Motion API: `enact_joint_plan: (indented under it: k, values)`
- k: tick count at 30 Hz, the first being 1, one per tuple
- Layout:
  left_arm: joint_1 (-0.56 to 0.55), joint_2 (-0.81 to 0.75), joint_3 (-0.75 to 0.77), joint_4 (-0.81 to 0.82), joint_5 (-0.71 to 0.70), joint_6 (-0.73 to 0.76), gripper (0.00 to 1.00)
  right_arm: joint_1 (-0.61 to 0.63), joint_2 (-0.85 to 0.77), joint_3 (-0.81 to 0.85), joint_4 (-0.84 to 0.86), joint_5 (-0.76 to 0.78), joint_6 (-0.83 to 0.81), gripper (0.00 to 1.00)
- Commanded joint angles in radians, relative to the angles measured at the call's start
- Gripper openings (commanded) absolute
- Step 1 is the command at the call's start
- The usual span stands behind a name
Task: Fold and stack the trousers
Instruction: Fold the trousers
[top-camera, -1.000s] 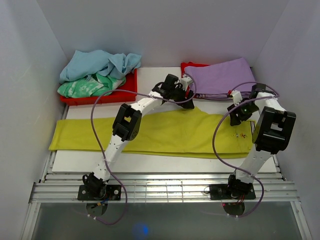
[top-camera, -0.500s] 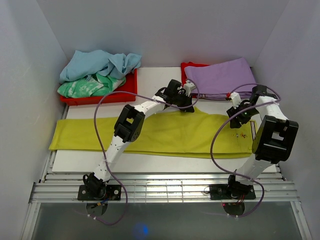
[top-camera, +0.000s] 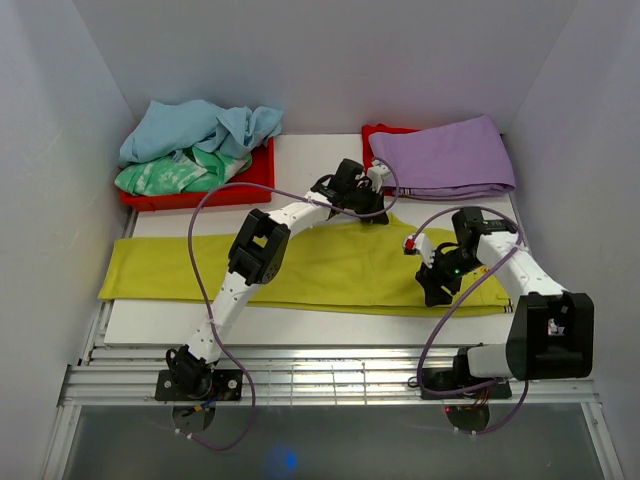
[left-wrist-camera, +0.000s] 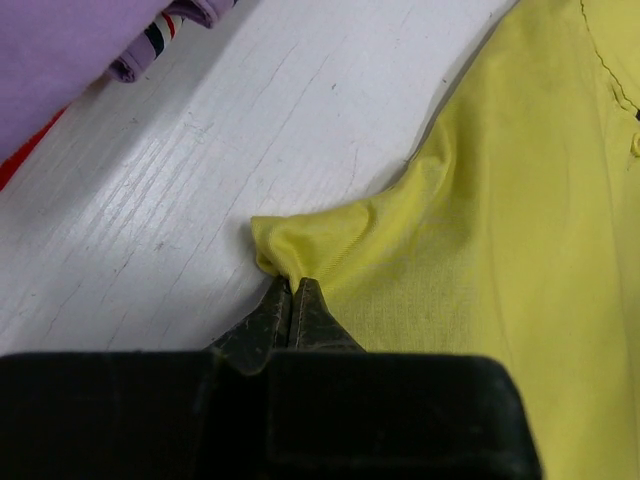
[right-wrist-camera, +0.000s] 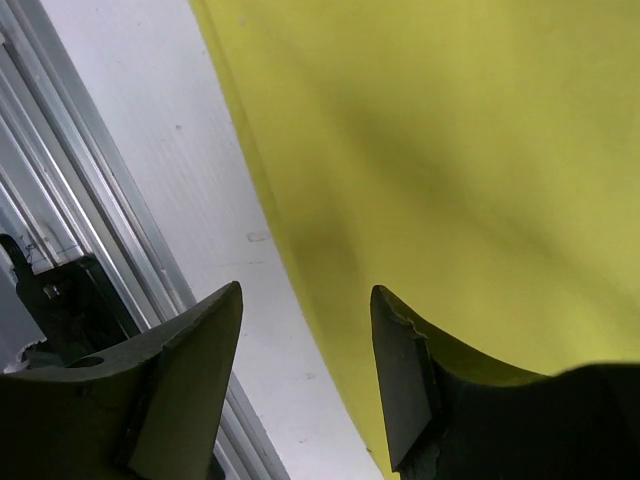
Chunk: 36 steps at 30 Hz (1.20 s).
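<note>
Top external, garments (top-camera: 195, 140) in red tray (top-camera: 258, 170), trousers (top-camera: 330, 268) outside

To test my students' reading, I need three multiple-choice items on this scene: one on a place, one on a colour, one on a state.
1. Where does the lilac garment lie?
A. on the red tray at the far right
B. at the near table edge
C. on the floor

2. What colour are the trousers?
A. blue
B. yellow
C. black

3. How is the left gripper?
A. wide open
B. shut on the trousers' edge
C. shut on nothing

1 A: lilac cloth covers that tray.
2 B: the long cloth is plainly yellow.
3 B: its closed tips pinch a yellow fold.
</note>
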Motion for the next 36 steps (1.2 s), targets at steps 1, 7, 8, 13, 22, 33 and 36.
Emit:
enact_joint_plan:
  k: [1,7,8,13,22,33,36]
  values:
    - [-0.006,-0.029,-0.001,-0.056,-0.085,0.01,0.0,0.048,-0.064,-0.057,0.03,0.034,-0.034,0.6]
    - [-0.006,-0.026,-0.003,-0.056,-0.088,0.008,0.0,0.177,-0.133,-0.152,0.187,0.126,0.03,0.61]
    - [-0.006,-0.026,-0.004,-0.056,-0.091,0.01,0.0,0.191,-0.133,-0.161,0.216,0.141,0.036,0.6]
    - [-0.006,-0.023,-0.006,-0.052,-0.102,0.007,0.0,0.232,-0.121,-0.203,0.293,0.213,0.058,0.56]
    - [-0.006,-0.02,-0.006,-0.05,-0.107,0.008,0.0,0.284,-0.198,-0.281,0.44,0.317,0.098,0.48]
    - [0.013,-0.029,0.016,-0.019,-0.251,-0.05,0.0,0.286,-0.242,-0.29,0.302,0.258,0.018,0.08]
    - [0.024,-0.034,0.036,-0.006,-0.266,-0.047,0.0,0.286,-0.257,-0.321,0.247,0.245,-0.013,0.08]
